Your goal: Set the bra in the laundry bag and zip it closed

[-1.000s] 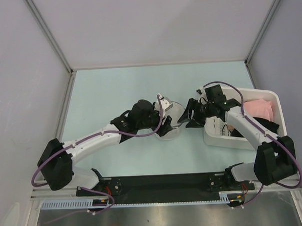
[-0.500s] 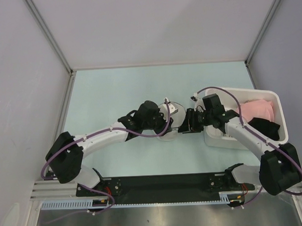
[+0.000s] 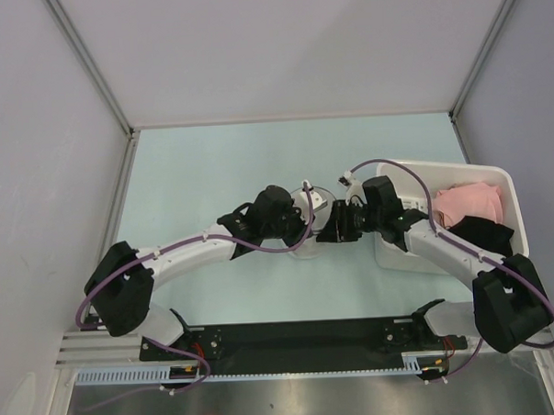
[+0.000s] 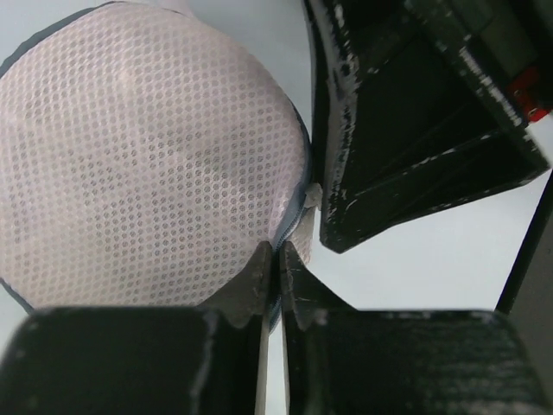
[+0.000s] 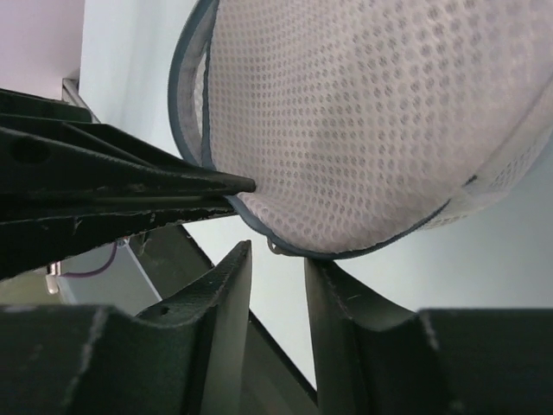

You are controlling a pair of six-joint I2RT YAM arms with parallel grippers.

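Observation:
The laundry bag point(image 4: 147, 173) is a round white mesh pouch with a dark zipper rim, mostly hidden in the top view under the two grippers point(image 3: 305, 247). My left gripper point(image 4: 277, 246) is shut, pinching the bag's rim between its fingertips. In the top view it sits over the bag point(image 3: 310, 212). My right gripper point(image 5: 276, 258) stands open a narrow way just below the bag's rim point(image 5: 363, 112), where a small zipper pull ring point(image 5: 275, 247) hangs at its fingertips, with nothing between the jaws. It meets the bag from the right point(image 3: 328, 229). The bra is hidden.
A white rectangular bin point(image 3: 496, 175) stands at the right, holding a pink garment point(image 3: 467, 201) and a black garment point(image 3: 488, 231). The right arm reaches across the bin's left edge. Grey walls enclose the table on three sides.
The left gripper has closed onto the bag's rim. The right gripper has moved slightly left beside the bag, and its jaws have narrowed.

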